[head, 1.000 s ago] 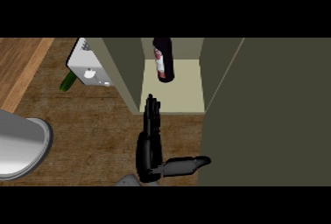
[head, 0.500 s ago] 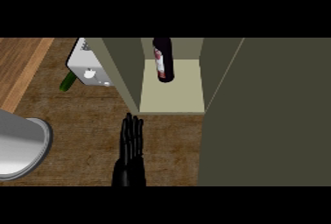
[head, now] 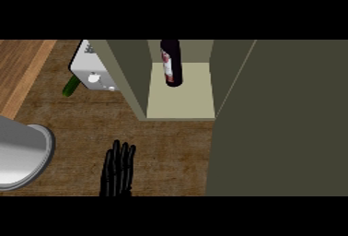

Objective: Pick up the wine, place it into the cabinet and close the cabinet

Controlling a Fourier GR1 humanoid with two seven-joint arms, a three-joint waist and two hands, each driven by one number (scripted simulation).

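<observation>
You see only one black hand (head: 118, 168), cut off by the lower edge so its forearm is out of view; which side it belongs to can't be told from this view alone. Its fingers are straight and close together, holding nothing, pointing up the brown bench (head: 170, 143).

Well ahead of the hand and off to its right, the wine bottle (head: 170, 62) stands inside the open cabinet (head: 180, 99), on its pale floor. The bottle is dark with a white and red label; no writing can be read, and its upper part is cut off.

The cabinet door (head: 279, 120) fills the right side of the view.

Left of the hand a grey rounded rim (head: 27, 156) is partly cropped. Ahead and left, a white box (head: 92, 69) half hides a green vegetable (head: 71, 86).
</observation>
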